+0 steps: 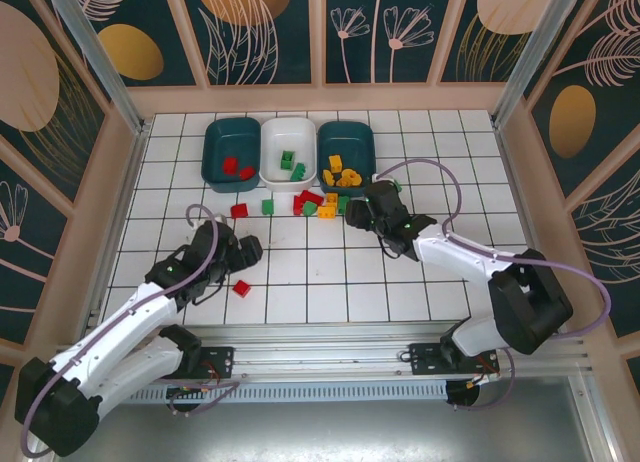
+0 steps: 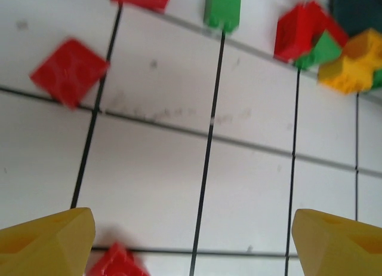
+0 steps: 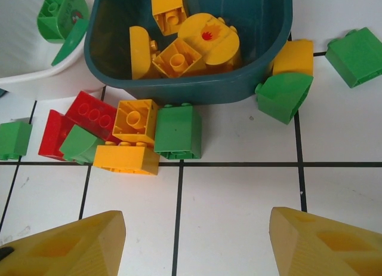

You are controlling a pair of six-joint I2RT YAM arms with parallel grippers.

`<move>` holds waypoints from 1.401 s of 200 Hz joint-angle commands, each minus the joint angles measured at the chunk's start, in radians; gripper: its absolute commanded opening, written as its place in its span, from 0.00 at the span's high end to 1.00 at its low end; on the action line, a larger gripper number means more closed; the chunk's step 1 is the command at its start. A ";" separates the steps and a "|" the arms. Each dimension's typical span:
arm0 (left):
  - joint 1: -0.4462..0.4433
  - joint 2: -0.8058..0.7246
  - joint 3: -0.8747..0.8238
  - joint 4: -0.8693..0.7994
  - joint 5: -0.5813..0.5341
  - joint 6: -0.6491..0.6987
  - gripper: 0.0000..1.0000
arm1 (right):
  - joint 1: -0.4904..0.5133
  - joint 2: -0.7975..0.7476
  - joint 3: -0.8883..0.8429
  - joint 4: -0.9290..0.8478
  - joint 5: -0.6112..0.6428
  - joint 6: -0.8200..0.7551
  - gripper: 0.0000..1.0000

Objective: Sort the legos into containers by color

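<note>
1. The left arm reaches in from 7 o'clock, bent low. The left gripper [image 1: 245, 250] hangs over the tiles at mid-left, jaws apart and holding nothing. In its wrist view the left gripper [image 2: 191, 240] has a red brick [image 2: 116, 261] close by one finger.
2. The right arm comes in from 4 o'clock. The right gripper [image 1: 358, 210] sits just at 6 o'clock of the right teal tub [image 1: 345, 134], released and empty. In its wrist view the right gripper [image 3: 197, 240] stands part open.
3. One round yellow piece [image 3: 209, 34] in that tub bears a small red printed mark.
4. The three tubs stand in a row at 12 o'clock.
   - The left teal tub [image 1: 215, 142] holds red bricks [image 1: 232, 166].
   - The white tub [image 1: 288, 132] holds green bricks [image 1: 290, 162].
   - The right tub holds yellow ones [image 1: 342, 174].
5. A loose pile [image 1: 315, 202] of red, green and yellow bricks lies between the right gripper and the tubs. Its bricks touch one another.
6. A lone red brick [image 1: 241, 288] lies at 6 o'clock of the left gripper.
</note>
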 commanded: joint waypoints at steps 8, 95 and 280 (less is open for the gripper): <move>-0.057 0.031 -0.029 -0.070 0.020 -0.041 0.12 | -0.005 0.021 0.001 0.061 -0.017 0.033 0.34; -0.088 0.169 -0.130 0.066 0.000 -0.095 0.06 | -0.015 0.021 -0.018 0.067 -0.025 0.028 0.32; -0.237 0.250 -0.115 0.091 -0.035 -0.138 0.28 | -0.017 0.002 -0.036 0.063 -0.046 0.042 0.32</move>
